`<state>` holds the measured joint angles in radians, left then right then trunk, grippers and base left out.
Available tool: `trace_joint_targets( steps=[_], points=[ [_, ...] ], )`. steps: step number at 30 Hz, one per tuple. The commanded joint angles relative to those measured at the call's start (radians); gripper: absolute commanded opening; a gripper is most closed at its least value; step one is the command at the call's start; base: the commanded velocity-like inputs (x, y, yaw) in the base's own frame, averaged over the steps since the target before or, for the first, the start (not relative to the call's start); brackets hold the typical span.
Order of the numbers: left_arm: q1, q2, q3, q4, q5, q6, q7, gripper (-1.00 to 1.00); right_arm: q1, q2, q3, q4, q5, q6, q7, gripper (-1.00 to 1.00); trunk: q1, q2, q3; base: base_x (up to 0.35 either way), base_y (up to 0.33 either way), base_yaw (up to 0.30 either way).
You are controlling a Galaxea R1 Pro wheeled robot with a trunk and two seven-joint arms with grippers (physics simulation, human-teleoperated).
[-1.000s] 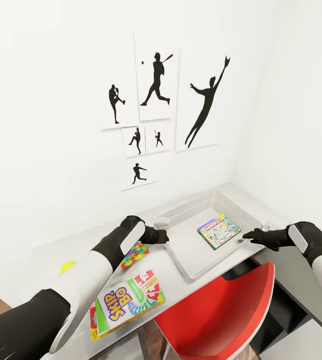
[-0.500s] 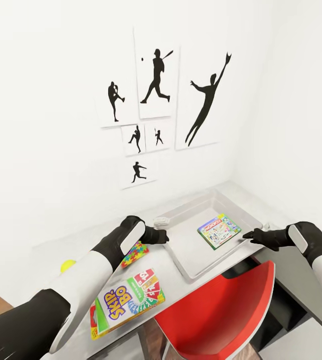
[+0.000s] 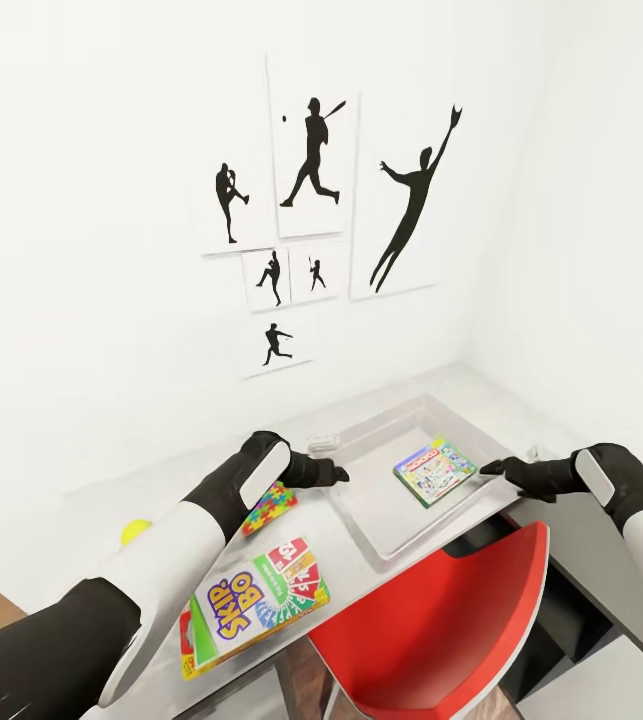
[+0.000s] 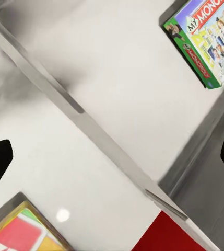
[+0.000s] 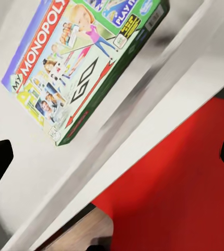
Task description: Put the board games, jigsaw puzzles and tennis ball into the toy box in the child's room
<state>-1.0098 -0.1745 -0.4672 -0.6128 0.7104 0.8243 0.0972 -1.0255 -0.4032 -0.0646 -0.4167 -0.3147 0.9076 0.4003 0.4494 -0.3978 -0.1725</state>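
- toy box [image 3: 391, 540]: shallow light grey bin on the table [image 3: 161, 480], in the corner below the wall prints; its near rim crosses both wrist views.
- monopoly game [image 3: 435, 469]: lying flat inside the toy box, toward its right side; lettering "my monopoly" legible in the right wrist view.
- skip-bo game [image 3: 256, 604]: flat on the table near its front edge, outside the toy box, left of the red chair [image 3: 431, 630].
- jigsaw puzzle [image 3: 269, 508]: multicoloured slab on the table, partly hidden under the left forearm.
- tennis ball [image 3: 135, 532]: on the table at far left, well apart from the toy box.
- left gripper [image 3: 338, 474]: at the toy box's left rim; fingertips spread wide at the frame edges of its wrist view, nothing between them.
- right gripper [image 3: 491, 467]: at the toy box's right rim beside the monopoly game; fingers likewise spread apart, holding nothing.
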Motion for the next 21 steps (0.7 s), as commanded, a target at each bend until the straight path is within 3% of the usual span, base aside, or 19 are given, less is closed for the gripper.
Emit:
trace_joint_targets(
  steps=[1, 21],
  points=[
    [-0.001, 0.000, -0.002, -0.001, 0.011, 0.003, 0.010, 1.00, -0.001, 0.000, -0.006, -0.001, 0.008, 0.006, 0.006, 1.00, 0.001, -0.002, -0.002, 0.000, 0.000, 0.000],
    [-0.001, 0.000, 0.015, -0.033, 0.011, 0.011, -0.005, 1.00, -0.001, -0.002, -0.007, -0.003, 0.009, 0.007, 0.014, 1.00, 0.001, -0.002, -0.002, 0.000, 0.000, 0.000]
  ],
)
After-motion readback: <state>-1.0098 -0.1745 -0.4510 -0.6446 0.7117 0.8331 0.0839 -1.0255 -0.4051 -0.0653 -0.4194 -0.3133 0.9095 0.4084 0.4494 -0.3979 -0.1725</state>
